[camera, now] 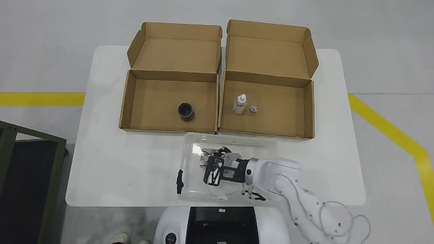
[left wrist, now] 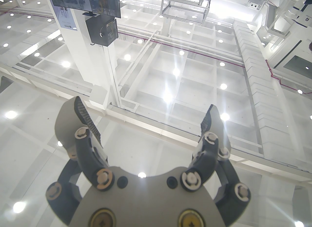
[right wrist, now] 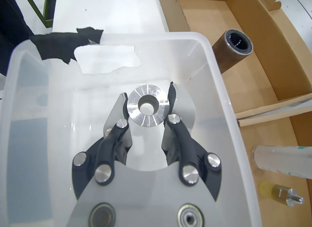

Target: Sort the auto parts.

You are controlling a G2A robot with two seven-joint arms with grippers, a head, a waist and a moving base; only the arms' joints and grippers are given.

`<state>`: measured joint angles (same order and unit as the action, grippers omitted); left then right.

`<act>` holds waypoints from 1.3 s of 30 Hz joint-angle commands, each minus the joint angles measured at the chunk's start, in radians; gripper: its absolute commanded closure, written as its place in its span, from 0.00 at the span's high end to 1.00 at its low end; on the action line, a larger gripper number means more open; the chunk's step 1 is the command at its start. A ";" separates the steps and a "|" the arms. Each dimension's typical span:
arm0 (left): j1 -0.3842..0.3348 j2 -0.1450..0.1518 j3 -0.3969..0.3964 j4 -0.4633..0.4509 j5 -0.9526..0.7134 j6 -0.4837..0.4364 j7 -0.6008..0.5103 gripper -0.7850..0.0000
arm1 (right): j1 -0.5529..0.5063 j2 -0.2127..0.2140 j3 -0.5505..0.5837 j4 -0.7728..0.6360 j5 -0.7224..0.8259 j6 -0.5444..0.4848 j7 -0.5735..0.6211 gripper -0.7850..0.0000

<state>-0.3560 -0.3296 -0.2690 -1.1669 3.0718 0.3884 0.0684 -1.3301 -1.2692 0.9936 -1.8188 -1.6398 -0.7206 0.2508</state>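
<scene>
Three parts (camera: 186, 111) already sit in your two cardboard boxes (camera: 146, 102), while your right gripper (right wrist: 147, 99) grips the silver disc (right wrist: 136, 113) down in the clear bin (right wrist: 219, 79), seemingly the last piece you must sort.

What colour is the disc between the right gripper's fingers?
The disc is shiny silver with radial grooves; best in right wrist view.

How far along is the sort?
Done: sleeve in the left box; tube and small fitting in the right box. In hand: right gripper clamps a metal disc inside the bin. Left: lifting it out and boxing it.
</scene>
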 commanded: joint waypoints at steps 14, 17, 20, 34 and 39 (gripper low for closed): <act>0.000 0.000 0.000 0.000 0.000 0.000 0.000 1.00 | -0.031 0.003 0.056 -0.123 0.544 0.018 0.114 0.00; 0.000 0.000 0.000 0.000 0.000 0.000 0.000 1.00 | -0.022 0.005 0.068 -0.131 0.585 0.035 0.132 0.00; 0.000 0.000 0.000 0.000 0.000 0.000 0.000 1.00 | -0.024 0.006 0.085 -0.120 0.661 0.073 0.118 0.00; 0.000 0.000 0.000 0.000 0.000 0.000 0.000 1.00 | -0.078 0.025 0.213 -0.173 0.979 0.147 0.144 0.00; 0.000 0.000 0.000 0.000 0.000 0.000 0.000 1.00 | -0.099 0.031 0.246 -0.201 1.084 0.163 0.132 0.00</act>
<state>-0.3560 -0.3296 -0.2690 -1.1669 3.0718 0.3884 0.0684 -1.4260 -1.2396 1.2324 -2.0154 -0.5838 -0.5625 0.3860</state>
